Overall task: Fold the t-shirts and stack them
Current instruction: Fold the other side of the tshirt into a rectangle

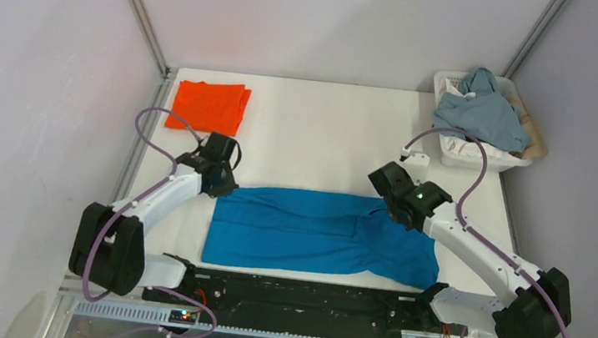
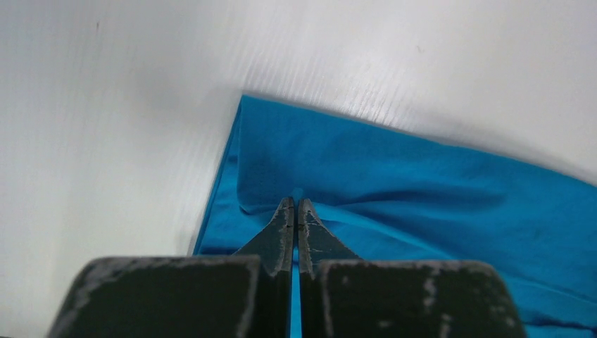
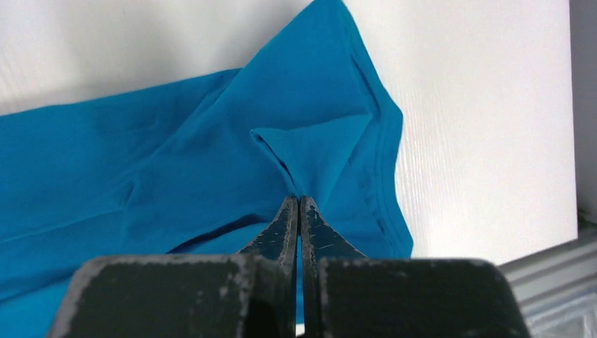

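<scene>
A bright blue t-shirt (image 1: pixel 322 234) lies folded into a long band across the near middle of the white table (image 1: pixel 324 138). My left gripper (image 1: pixel 219 184) is shut on its far left corner. In the left wrist view the jaws (image 2: pixel 296 202) pinch a ridge of the blue cloth (image 2: pixel 422 183). My right gripper (image 1: pixel 390 205) is shut on the far right part of the shirt. In the right wrist view the jaws (image 3: pixel 298 199) pinch a raised fold of the blue cloth (image 3: pixel 176 155) near a hemmed sleeve edge. A bright orange t-shirt (image 1: pixel 208 106) lies folded at the back left.
A white basket (image 1: pixel 481 159) stands at the back right corner with a grey-blue garment (image 1: pixel 482 113) heaped in it. The table's right edge is close to the blue shirt's right end. Metal frame posts rise at both back corners.
</scene>
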You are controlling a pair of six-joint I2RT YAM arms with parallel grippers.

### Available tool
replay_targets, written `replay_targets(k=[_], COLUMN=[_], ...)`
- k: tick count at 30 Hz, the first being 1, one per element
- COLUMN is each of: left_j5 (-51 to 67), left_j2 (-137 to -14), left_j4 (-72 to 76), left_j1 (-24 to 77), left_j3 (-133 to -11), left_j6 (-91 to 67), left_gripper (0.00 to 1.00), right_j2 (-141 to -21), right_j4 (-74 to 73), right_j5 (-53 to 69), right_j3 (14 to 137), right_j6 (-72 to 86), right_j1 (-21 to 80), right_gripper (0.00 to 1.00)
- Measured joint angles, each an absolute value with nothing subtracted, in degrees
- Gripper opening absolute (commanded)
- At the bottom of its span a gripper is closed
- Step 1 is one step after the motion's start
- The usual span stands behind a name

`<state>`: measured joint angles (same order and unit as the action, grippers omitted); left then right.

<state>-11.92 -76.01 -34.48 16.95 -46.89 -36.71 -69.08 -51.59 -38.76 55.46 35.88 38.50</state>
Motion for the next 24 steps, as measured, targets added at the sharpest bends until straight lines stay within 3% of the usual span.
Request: replay_targets(k=[9, 11, 14, 16, 17, 19, 20, 21, 22, 23, 24], left_j5=[-13.6, -13.8, -14.2, -14.8, -15.0, -15.5, -15.9, -16.3, -16.7, -17.1, -17.6], left_j2=[-69.2, -69.2, -69.2, -69.2, -69.1, -68.4, -67.5, -66.7, -65.4, -64.0, -62.3], left_j4=[-34.7, -34.7, -34.7, -34.7, -34.7, -34.9, -35.3, -35.7, -36.4, -37.0, -37.5], left_j1=[17.2, 17.2, 17.3, 17.3, 17.3, 17.3, 17.3, 17.3, 17.3, 17.3, 17.3], left_j3=[-43.6, -43.5, -43.4, -42.9, -42.4, -41.2, -40.6, -40.2, -39.8, -39.6, -39.6], left_j6=[-37.1, -37.1, -37.2, -37.5, -37.7, -38.3, -38.9, -39.2, -39.7, -40.4, -41.2], left_gripper=[0.05, 0.09, 0.25, 0.29, 0.32, 0.56, 0.79, 0.89, 0.97, 0.99, 0.99], right_j2=[-64.6, -63.9, -63.5, -63.5, -63.5, -63.5, -63.5, -63.5, -63.3, -62.8, -62.0], right_j4=[-60.6, -61.3, -61.8, -61.9, -62.2, -62.8, -63.5, -64.1, -64.7, -65.0, -65.2], right_j5=[-38.4, -38.0, -36.6, -35.4, -34.7, -33.3, -32.5, -31.9, -30.9, -30.0, -28.4], right_j3=[53.6, 53.4, 52.6, 51.5, 50.8, 49.8, 49.4, 49.2, 49.1, 48.9, 48.8], right_j6=[42.2, 42.9, 43.6, 44.3, 44.9, 46.1, 46.6, 47.1, 47.4, 47.5, 47.3], right_j1=[43.1, 43.9, 44.7, 45.1, 45.3, 46.2, 47.1, 48.2, 49.5, 50.6, 51.7], right_gripper=[0.00, 0.00, 0.04, 0.14, 0.25, 0.48, 0.58, 0.62, 0.72, 0.77, 0.92])
